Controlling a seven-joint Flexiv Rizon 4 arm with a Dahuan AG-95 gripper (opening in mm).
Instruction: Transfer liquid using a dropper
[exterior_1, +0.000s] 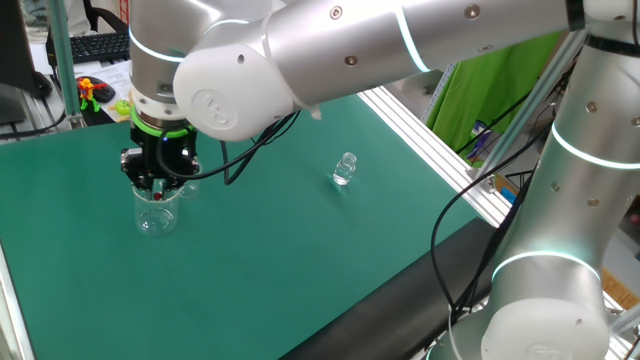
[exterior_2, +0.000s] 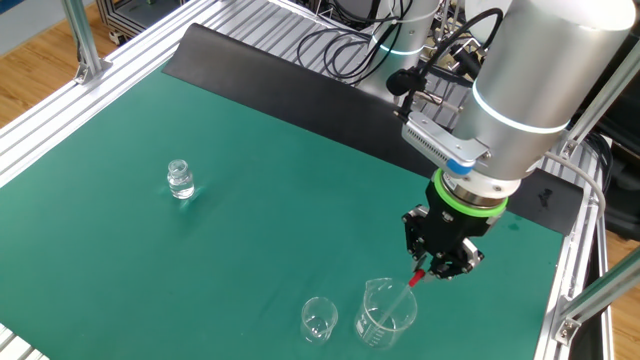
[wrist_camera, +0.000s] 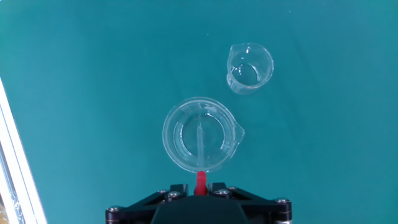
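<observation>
My gripper (wrist_camera: 200, 188) is shut on the red bulb of the dropper (wrist_camera: 201, 180). Its thin clear stem (wrist_camera: 199, 140) points down into the larger glass beaker (wrist_camera: 200, 134) right below the hand. In the other fixed view the gripper (exterior_2: 440, 262) hangs just above that beaker (exterior_2: 386, 312), with the dropper's red end (exterior_2: 417, 279) showing between the fingers. A smaller glass beaker (wrist_camera: 250, 67) stands beside the larger one, also seen as the small beaker (exterior_2: 318, 320). In one fixed view the gripper (exterior_1: 158, 178) sits over the larger beaker (exterior_1: 156, 211).
A small clear glass vial (exterior_2: 180, 180) stands alone on the green mat (exterior_2: 280, 220), well away from the beakers; it is the vial (exterior_1: 344, 169) in one fixed view. Aluminium rails (exterior_2: 60, 120) border the mat. The arm's cables (exterior_1: 450, 250) hang near the table's edge.
</observation>
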